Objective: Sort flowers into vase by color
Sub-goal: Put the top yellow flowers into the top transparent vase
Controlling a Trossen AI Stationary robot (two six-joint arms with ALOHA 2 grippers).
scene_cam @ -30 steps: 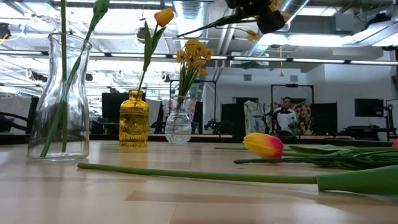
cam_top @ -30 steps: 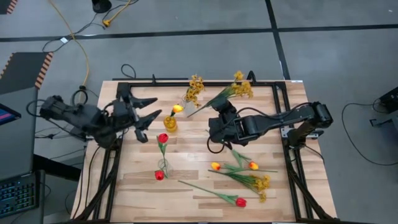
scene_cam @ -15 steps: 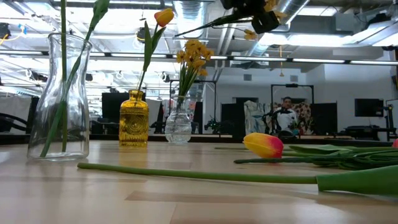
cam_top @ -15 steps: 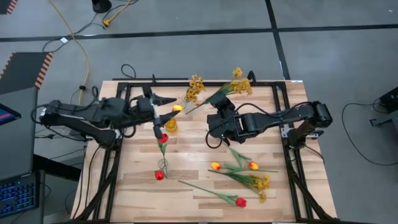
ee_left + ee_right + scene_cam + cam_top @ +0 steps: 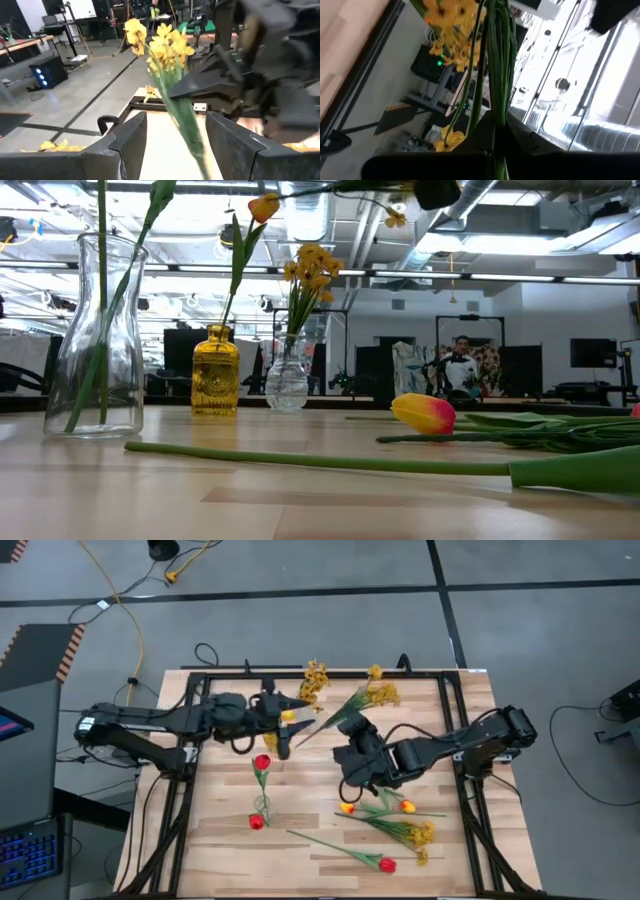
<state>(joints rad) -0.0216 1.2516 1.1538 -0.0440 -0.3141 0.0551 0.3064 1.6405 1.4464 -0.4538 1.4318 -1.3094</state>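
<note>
Pale wooden table [image 5: 230, 830] fills the middle of the high view, framed by black rails. Across it from the left reaches the left arm, its gripper [image 5: 291, 716] partly open over the back of the table, just above the amber vase [image 5: 216, 372]. From the right comes the right arm, whose gripper [image 5: 349, 735] is clamped on the stem of a spray of small mustard-yellow blossoms [image 5: 370, 693], held in the air with its flower head pointing toward the back edge. In the left wrist view that spray [image 5: 165, 55] hangs between the left gripper's parted fingers [image 5: 127, 137], with the right gripper close behind it.

Three vases stand on the table: a tall clear vase [image 5: 96, 335] holding two red tulips [image 5: 262, 762], the amber vase with one yellow-orange tulip [image 5: 263, 207], and a small clear vase [image 5: 287, 380] with another mustard spray [image 5: 311, 265]. Loose flowers lie near the front right: two yellow-orange tulips [image 5: 347, 807], a mustard spray [image 5: 420, 835] and a red tulip [image 5: 386, 864].
</note>
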